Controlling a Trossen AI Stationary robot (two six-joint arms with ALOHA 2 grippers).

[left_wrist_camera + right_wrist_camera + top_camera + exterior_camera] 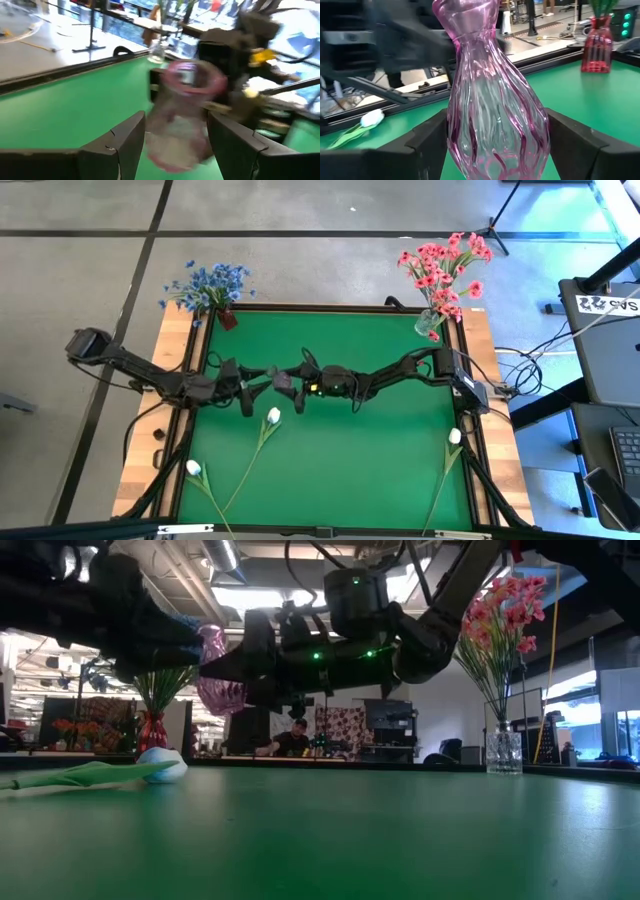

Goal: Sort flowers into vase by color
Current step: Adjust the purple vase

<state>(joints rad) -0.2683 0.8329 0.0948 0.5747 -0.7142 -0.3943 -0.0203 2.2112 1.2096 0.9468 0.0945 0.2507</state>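
Observation:
A pink ribbed glass vase (495, 100) hangs in the air over the middle of the table, also seen in the low view (215, 670). My right gripper (495, 115) reaches in from the table's right (290, 388) and is shut on it. My left gripper (175, 120) comes from the left (258, 388), open, one finger on each side of the vase (177, 130). Three white-bud flowers (273, 416) (193, 468) (455, 436) lie flat on the green mat. Blue flowers (210, 283) stand in a red vase at the far left corner. Pink flowers (447, 265) stand in a clear vase at the far right corner. My right gripper pinches the vase's wide belly (457, 142) between its two fingers (427, 142), level from the table's right. The vase stands roughly upright in the hold, neck up, lifted clear of the mat. My left gripper's fingers (125, 145) flank the vase; I cannot tell whether they touch it.
The red vase (597, 47) and the clear vase (503, 752) stand at the far corners. A white bud (160, 762) lies near the low camera. The green mat (350, 460) has a raised dark rim. People and furniture show in the room beyond.

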